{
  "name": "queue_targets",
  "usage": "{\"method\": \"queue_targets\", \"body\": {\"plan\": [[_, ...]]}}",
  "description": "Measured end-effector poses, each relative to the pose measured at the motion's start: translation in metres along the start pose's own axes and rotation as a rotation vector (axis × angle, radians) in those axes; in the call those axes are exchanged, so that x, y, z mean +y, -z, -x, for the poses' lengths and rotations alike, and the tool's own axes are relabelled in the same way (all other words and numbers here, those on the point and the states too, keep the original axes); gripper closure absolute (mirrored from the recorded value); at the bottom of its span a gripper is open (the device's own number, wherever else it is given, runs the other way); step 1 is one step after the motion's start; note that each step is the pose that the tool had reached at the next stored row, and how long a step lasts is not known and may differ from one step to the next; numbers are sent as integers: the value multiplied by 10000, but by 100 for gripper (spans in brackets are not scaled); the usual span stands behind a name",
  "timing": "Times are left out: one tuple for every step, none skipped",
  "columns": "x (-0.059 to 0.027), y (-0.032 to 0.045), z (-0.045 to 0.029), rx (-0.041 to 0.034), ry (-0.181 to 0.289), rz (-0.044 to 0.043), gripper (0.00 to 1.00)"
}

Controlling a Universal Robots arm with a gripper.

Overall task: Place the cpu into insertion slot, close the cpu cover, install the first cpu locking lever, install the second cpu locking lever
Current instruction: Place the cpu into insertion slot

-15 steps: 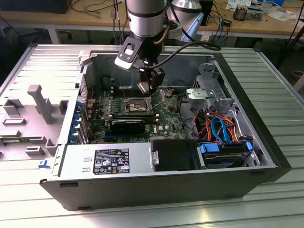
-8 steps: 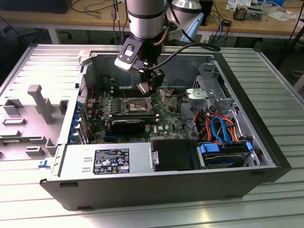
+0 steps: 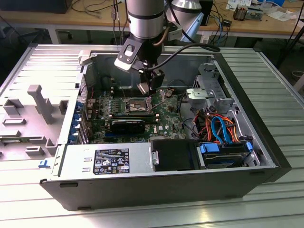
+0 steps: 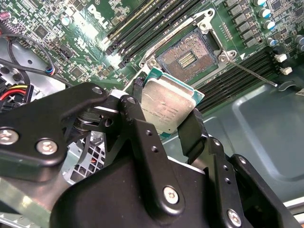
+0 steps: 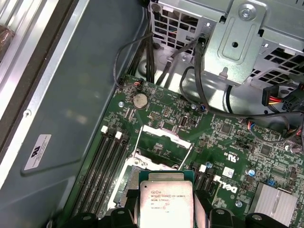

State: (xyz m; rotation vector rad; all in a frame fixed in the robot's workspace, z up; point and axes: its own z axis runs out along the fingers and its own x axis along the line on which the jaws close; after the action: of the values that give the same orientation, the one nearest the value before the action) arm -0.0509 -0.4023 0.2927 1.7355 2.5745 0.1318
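One flat, dull-silver square cpu (image 4: 167, 105) sits pinched in the gripper (image 4: 164, 116).

One cpu (image 5: 166, 202), one insertion slot (image 4: 186, 56), one gripper (image 4: 164, 104)

Your cpu (image 5: 165, 202) has a dull silvery top with dark print and a green rim, set against the matte black end effector (image 4: 164, 114). The insertion slot (image 4: 187, 57) has a dark centre flecked with gold inside a silver rim, on the green circuit board (image 4: 57, 42) striped with black memory slots (image 4: 137, 28). Orange, blue and red cables (image 3: 219, 127) lie inside the dark grey case (image 3: 142, 190).
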Motion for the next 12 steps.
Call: {"method": "queue_targets", "body": {"plan": [[0, -1, 0, -4, -30, 0, 45], [0, -2, 0, -6, -53, 0, 45], [0, -3, 0, -10, -89, 1, 45], [0, -3, 0, -13, -112, 1, 45], [-1, -5, 0, -16, -146, 2, 45], [-1, -6, 0, -17, -166, 2, 45], [-1, -7, 0, -19, -182, 3, 45], [-1, -9, 0, -20, -201, 3, 45], [-1, -9, 0, -22, -214, 3, 45], [-1, -11, 0, -24, -234, 4, 45], [-1, -12, 0, -25, -248, 3, 45], [-1, -13, 0, -26, -266, 4, 45]]}}
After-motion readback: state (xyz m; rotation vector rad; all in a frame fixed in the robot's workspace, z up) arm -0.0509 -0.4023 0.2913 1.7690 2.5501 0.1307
